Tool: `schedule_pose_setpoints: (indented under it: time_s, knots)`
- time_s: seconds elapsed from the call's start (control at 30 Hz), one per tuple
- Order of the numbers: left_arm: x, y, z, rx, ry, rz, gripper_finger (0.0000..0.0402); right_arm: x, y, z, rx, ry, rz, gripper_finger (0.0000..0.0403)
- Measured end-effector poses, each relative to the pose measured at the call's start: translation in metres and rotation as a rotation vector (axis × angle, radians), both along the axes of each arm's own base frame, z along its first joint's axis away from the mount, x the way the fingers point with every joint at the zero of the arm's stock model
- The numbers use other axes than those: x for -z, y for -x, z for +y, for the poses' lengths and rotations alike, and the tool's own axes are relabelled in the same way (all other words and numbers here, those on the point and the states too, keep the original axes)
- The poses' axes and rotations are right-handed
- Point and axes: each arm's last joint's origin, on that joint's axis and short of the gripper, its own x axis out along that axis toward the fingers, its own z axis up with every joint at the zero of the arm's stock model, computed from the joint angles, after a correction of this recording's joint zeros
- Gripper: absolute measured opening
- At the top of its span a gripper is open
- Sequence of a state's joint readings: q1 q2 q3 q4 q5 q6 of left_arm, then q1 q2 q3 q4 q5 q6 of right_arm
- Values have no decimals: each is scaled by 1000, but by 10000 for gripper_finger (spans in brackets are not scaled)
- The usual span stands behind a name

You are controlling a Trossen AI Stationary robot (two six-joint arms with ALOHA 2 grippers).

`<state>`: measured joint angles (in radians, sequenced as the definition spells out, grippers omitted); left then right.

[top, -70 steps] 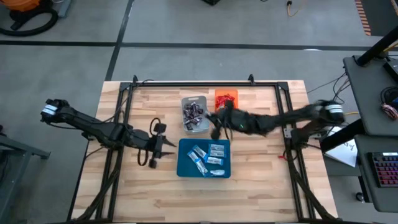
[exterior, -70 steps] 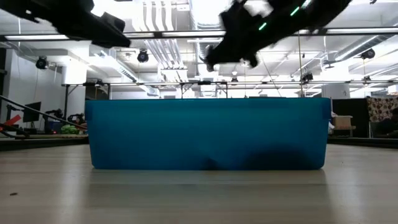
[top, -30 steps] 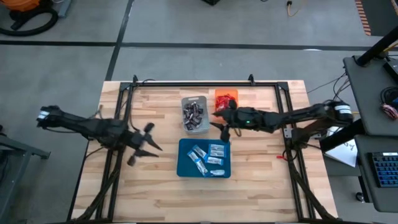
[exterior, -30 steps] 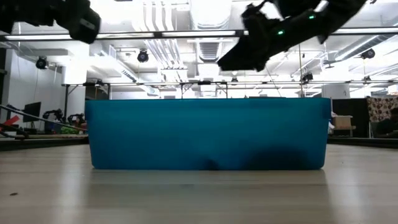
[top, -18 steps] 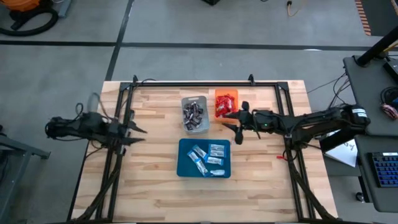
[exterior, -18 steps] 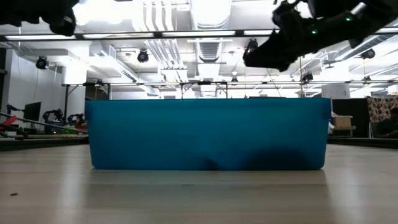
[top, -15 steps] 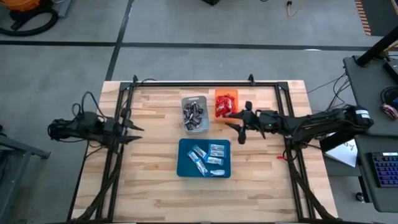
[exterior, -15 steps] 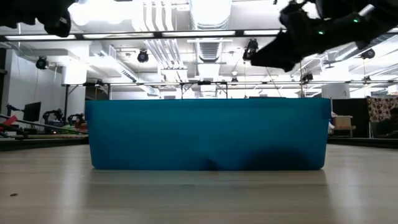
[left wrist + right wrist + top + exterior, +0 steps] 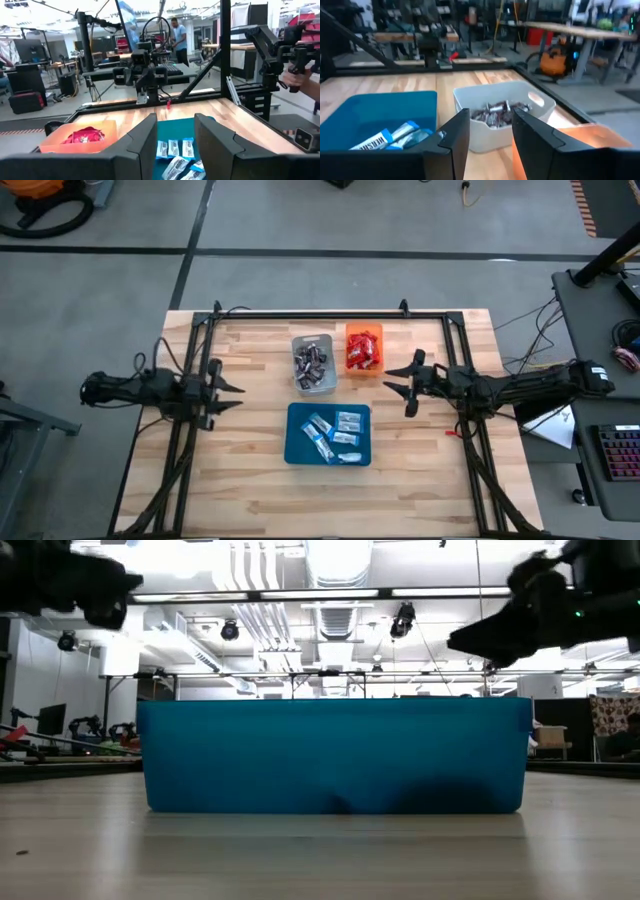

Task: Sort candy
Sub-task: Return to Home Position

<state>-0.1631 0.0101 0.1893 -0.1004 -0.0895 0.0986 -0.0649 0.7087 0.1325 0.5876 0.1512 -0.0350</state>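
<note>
Right gripper (image 9: 405, 385): fingers spread apart, nothing held between them, raised above the rim of the blue tray (image 9: 298, 452) as the low view shows it. Left gripper (image 9: 230, 394): likewise spread and empty, carried at a similar height over the opposite side of the table (image 9: 250, 480). Candy, all lots lying between the two grippers: red packets (image 9: 363, 350) in the orange tray (image 9: 364, 327), nearest the right gripper, just ahead of its fingertips and slightly to one side; dark bars (image 9: 313, 365) in the grey tray (image 9: 313, 337), beyond the orange tray from the right gripper and ahead of the left gripper, well apart from it; blue-and-white bars (image 9: 335, 430) in the blue tray, ahead of both grippers and to one side of each. No candy is made out outside the trays, so the sorting is judged complete. Step in hand, as judged: return of both arms to rest, with no piece being carried or reached for. Next move, as judged: each arm is to be folded back toward its own side of the table, fingers kept empty and held high enough to pass over the tray rims; no grasp is called for, only clearance from the trays.
</note>
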Motion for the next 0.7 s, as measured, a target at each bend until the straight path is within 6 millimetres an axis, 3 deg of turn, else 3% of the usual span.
schedule_pose_setpoints:
  time_s: [0.2, 0.4, 0.7]
  knots:
    - [38, -13, -2, -7, 27, -39, 114, 14, 20, 2, -9, 49, -91, 130]
    - [44, -15, 1, -86, 184, 47, 114, 7, 26, 3, -23, 72, -132, 125]
    - [46, -17, 0, -85, 269, 74, 114, 10, 26, 2, -21, -168, -152, 134]
